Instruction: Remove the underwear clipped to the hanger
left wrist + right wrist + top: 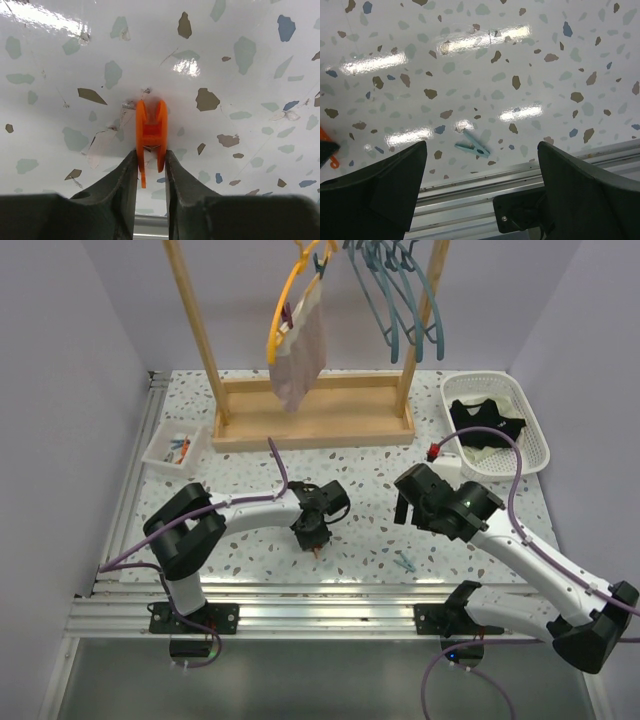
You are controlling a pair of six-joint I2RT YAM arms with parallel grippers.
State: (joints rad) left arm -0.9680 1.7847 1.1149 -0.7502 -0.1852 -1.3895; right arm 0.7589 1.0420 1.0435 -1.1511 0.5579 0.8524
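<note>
Left wrist view showed the left claw with its two dark fingers nearly together, pressed against either side of an orange peg. The peg lay on the speckled counter, low in the middle of the frame.

In the right wrist view the right claw stood wide apart and gripped nothing, with one finger at the lower left and the other at the lower right. A teal peg lay flat on the counter below the gap between them, clear of both fingers.

In the top external view both arms were low over the front of the counter. Behind them, at upper centre, stood a wooden rack. The pink-mauve underwear hung from a yellow hanger on that rack, well apart from both claws. The black underwear lay in a white basket at the right of the frame, beyond the right arm. A small white tray sat at the left of the frame, near the rack's foot.
</note>
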